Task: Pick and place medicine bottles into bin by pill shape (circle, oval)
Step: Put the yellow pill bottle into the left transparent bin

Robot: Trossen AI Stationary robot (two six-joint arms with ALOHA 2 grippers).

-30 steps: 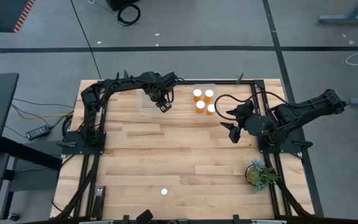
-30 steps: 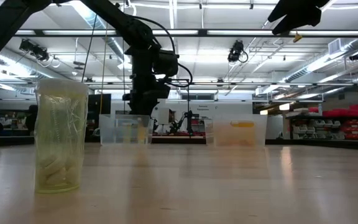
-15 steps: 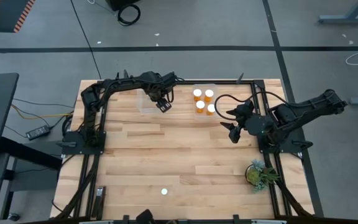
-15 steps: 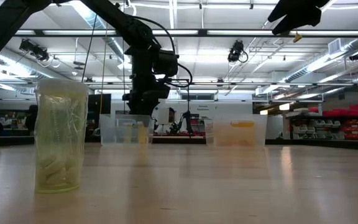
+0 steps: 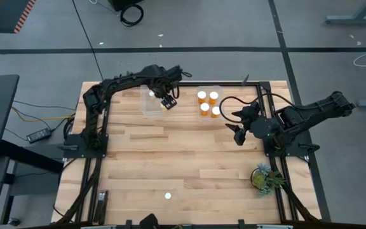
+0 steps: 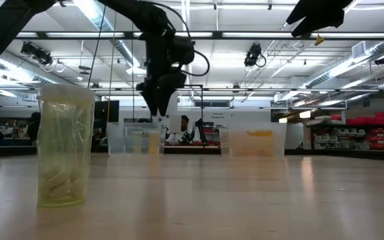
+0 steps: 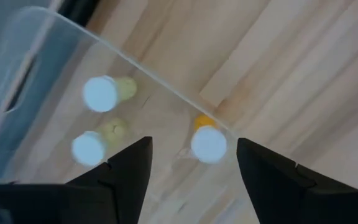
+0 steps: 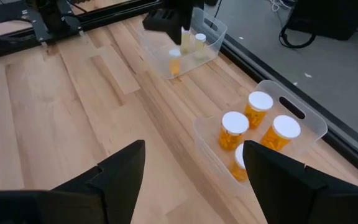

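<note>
The left hand [image 5: 166,100] now hangs above the near corner of the clear plastic left bin [image 5: 150,104], higher than half a second ago, when it reached down at the bin's rim; the low view shows it lifted well over the bin wall. Its fingers are spread and carry nothing, and an amber pill bottle with a white cap [image 7: 208,142] stands just inside the bin's wall directly below them. My reading is that this bottle has just been released and this delivery is done.

That left bin holds three small bottles in the left wrist view: the amber one by the wall, and two paler, yellowish bottles with white caps [image 7: 100,94] deeper in, near each other. The second clear plastic bin [image 8: 306,121], to the right on the wooden worktop [image 5: 189,159], holds four orange bottles with white caps [image 5: 208,102] standing upright in a tight cluster.

The right hand [image 5: 236,133] waits above the worktop just beside that second bin, its fingers apart and empty. One more pale translucent bottle with a white cap [image 5: 168,195] stands alone near the front edge of the worktop, well apart from both bins, so by my judgement the sorting is nearly finished, with that bottle left to fetch.
</note>
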